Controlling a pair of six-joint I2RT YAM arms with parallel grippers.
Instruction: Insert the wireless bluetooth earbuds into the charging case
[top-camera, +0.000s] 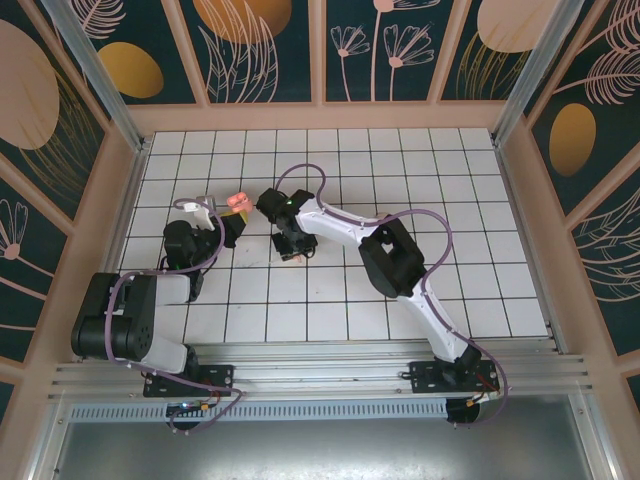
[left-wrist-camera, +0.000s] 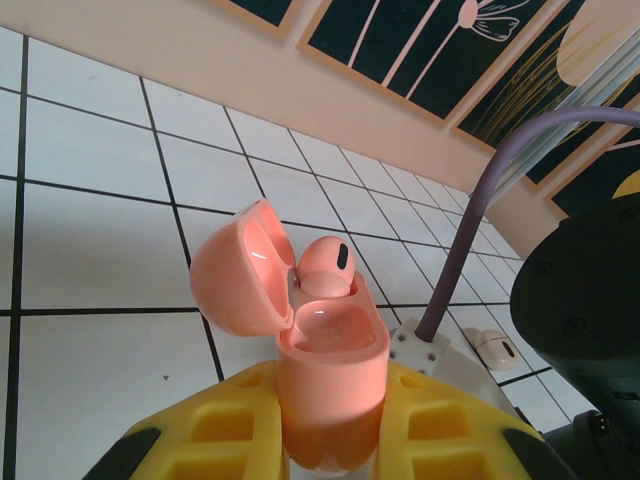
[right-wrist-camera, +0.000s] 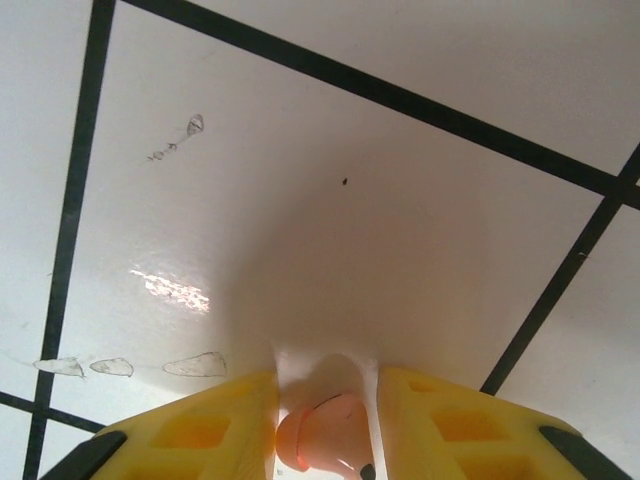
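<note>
The left jaws are closed tight on the lower body of the coral charging case (left-wrist-camera: 332, 360), which stands upright between the yellow fingers (left-wrist-camera: 235, 410) with its lid (left-wrist-camera: 243, 282) swung open to the left. One coral earbud (left-wrist-camera: 326, 266) sits in the case with its rounded head standing above the rim. A pale earbud (left-wrist-camera: 495, 347) lies on the white tiled tabletop (left-wrist-camera: 90, 150) to the right of the case, well apart from it. From above, the case is left of the tabletop's centre, and the right jaws point down at the tiles just beside it on the right. The right jaws stand narrow around a second coral earbud (right-wrist-camera: 320, 440), which touches the left-hand finger in the right wrist view. Whether both fingers press on it I cannot tell.
</note>
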